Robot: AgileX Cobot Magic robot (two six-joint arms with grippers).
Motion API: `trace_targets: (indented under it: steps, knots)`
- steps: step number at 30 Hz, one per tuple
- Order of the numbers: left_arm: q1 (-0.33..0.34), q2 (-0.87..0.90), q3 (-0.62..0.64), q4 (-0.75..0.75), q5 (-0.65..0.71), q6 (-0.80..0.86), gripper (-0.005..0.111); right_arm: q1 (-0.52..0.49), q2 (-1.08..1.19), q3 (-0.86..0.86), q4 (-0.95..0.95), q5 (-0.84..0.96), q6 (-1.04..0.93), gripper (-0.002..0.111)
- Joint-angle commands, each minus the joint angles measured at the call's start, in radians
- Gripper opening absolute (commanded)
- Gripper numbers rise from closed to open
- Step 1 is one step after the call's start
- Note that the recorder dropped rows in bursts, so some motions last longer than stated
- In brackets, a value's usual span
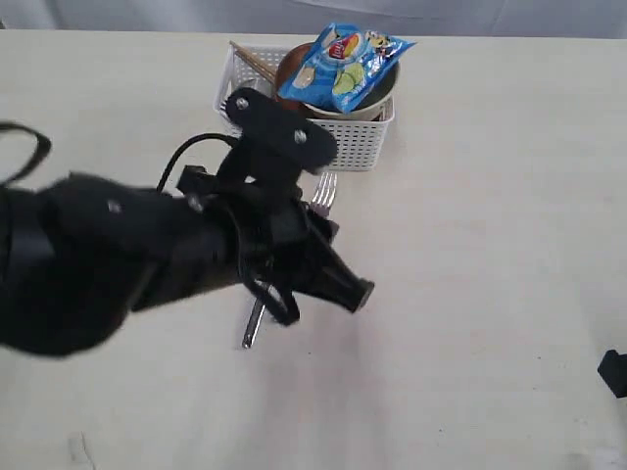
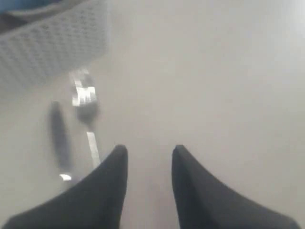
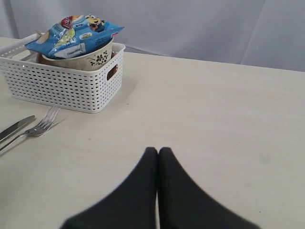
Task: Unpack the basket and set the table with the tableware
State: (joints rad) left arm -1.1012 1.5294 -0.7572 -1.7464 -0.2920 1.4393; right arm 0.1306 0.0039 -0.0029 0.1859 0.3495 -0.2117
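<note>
The white basket (image 1: 358, 147) stands at the table's (image 1: 490, 245) far middle. It holds a pale bowl (image 1: 380, 98), a brown plate (image 1: 291, 64) and wooden chopsticks (image 1: 253, 61), with a blue chip bag (image 1: 345, 61) on top. In front of it a steel fork (image 1: 323, 194) and knife (image 1: 254, 325) lie on the table. My left gripper (image 2: 150, 150) hovers beside the fork (image 2: 86, 100), open and empty. My right gripper (image 3: 158, 151) is shut on nothing, well away from the basket (image 3: 66, 81), fork (image 3: 43, 125) and knife (image 3: 14, 128).
The bulky black left arm (image 1: 127, 255) hides much of the table's left half and the middle of the knife. Only a dark tip of the right arm (image 1: 613, 372) shows at the right edge. A grey curtain (image 3: 214, 24) hangs behind the table.
</note>
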Motion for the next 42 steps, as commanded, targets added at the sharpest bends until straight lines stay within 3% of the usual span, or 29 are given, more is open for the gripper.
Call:
trace_targets:
  steps: [1,4,5,8,20,35,42]
  knots:
    - [0.285,0.056,-0.018,0.030,0.501,-0.192,0.030,0.002,-0.004,0.003,-0.007,-0.006,0.000,-0.001]
    - [0.345,0.106,-0.018,0.215,0.510,-0.310,0.030,0.002,-0.004,0.003,-0.007,-0.006,0.000,-0.001]
    - [0.347,0.140,-0.018,0.330,0.526,-0.370,0.030,0.002,-0.004,0.003,-0.007,-0.006,0.000,-0.001]
    - [0.347,0.200,-0.018,0.434,0.518,-0.391,0.030,0.002,-0.004,0.003,-0.007,-0.006,0.000,-0.001]
    - [0.301,0.376,-0.160,0.436,0.403,-0.356,0.030,0.002,-0.004,0.003,-0.007,-0.006,0.000,-0.001]
    - [0.301,0.389,-0.163,0.438,0.287,-0.340,0.030,0.002,-0.004,0.003,-0.007,-0.006,0.000,-0.001]
    - [0.301,0.390,-0.163,0.438,0.388,-0.318,0.020,0.002,-0.004,0.003,-0.007,-0.006,0.000,-0.001]
